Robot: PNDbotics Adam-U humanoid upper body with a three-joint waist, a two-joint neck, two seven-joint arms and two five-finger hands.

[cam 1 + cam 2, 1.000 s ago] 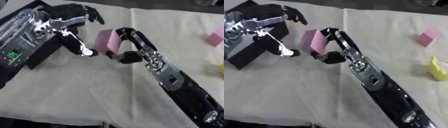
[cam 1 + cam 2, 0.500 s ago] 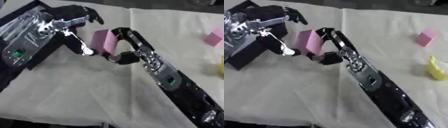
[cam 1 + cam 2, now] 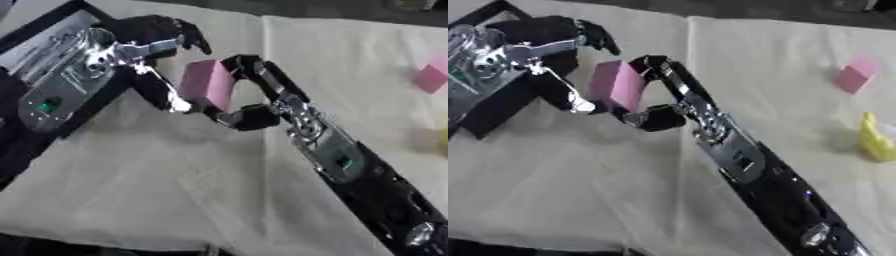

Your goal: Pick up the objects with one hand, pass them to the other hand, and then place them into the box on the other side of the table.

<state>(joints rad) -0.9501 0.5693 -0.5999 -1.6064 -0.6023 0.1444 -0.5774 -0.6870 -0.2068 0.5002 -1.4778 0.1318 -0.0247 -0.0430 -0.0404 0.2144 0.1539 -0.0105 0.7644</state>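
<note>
A pink block hangs above the cloth at the upper left, held upright. My right hand is shut on it, with fingers curled over its top right edge and the thumb under its lower right corner. My left hand is open just left of the block. Its fingers spread above the block's top left, and its thumb tip reaches the block's lower left edge. I cannot tell if the thumb touches it. The black box lies at the far left, partly hidden under my left arm.
A smaller pink cube and a yellow object lie on the cream tablecloth at the right. My right forearm crosses the table diagonally from the lower right corner. The table's near edge runs along the bottom.
My right hand has carried the pink block a little to the left, closing the gap to my left hand's thumb. The left hand has stayed open in about the same place.
</note>
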